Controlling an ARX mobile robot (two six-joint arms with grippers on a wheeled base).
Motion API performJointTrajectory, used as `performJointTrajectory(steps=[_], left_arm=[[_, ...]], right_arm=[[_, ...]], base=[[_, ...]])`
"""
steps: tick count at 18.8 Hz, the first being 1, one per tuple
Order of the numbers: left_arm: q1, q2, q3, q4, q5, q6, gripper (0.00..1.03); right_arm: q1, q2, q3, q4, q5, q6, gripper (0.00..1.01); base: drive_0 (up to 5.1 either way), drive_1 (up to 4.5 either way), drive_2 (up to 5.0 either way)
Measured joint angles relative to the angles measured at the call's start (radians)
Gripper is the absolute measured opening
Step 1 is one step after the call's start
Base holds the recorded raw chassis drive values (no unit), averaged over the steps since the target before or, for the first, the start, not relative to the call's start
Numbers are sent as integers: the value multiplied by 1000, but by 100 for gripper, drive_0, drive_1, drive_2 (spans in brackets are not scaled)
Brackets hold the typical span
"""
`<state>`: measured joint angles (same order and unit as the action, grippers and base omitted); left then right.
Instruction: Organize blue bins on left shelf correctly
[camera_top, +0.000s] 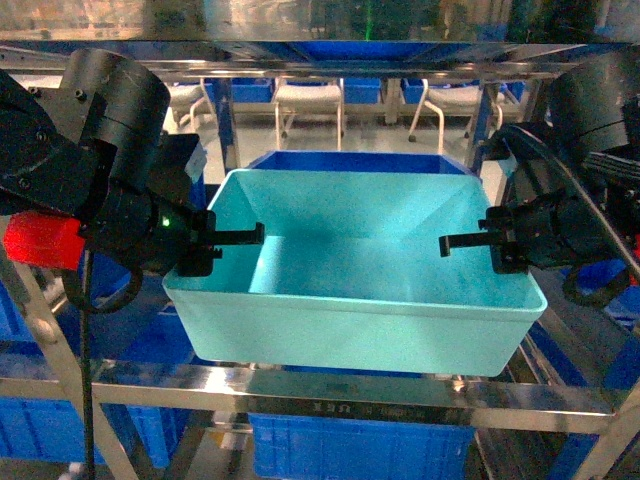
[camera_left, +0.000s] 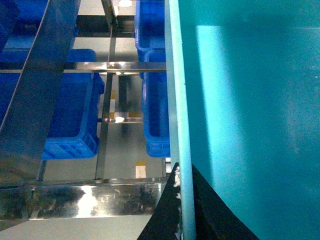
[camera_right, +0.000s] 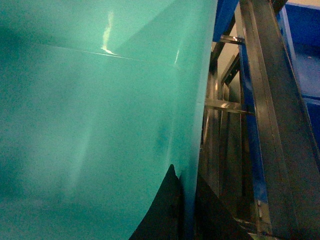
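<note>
While both grippers (camera_top: 215, 240) (camera_top: 478, 243) seemingly clamp its rims, the turquoise bin (camera_top: 355, 290) holds nothing.

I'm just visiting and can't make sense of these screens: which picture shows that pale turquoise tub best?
The head view: the whole turquoise tub shows there, open-topped, with black fingers over each side wall. The left wrist view shows only its left rim and inner wall; the right wrist view shows only its right rim and inner wall.
</note>
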<state>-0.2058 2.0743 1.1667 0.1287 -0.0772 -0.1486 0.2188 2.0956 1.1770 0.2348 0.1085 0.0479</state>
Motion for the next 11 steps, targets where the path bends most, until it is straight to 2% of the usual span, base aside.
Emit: performJointTrajectory(steps=[3, 7, 11], left_arm=[[-3, 61, 57, -13, -13, 7, 2], [-8, 142, 108, -27, -27, 17, 2], [-12, 202, 144, -45, -47, 18, 2]], right_arm=[[-5, 80, 89, -29, 11, -16, 2], [-10, 165, 151, -78, 16, -24, 2], [-10, 230, 203, -109, 14, -49, 2]], base=[[0, 0, 0], [0, 0, 0], [0, 0, 0]])
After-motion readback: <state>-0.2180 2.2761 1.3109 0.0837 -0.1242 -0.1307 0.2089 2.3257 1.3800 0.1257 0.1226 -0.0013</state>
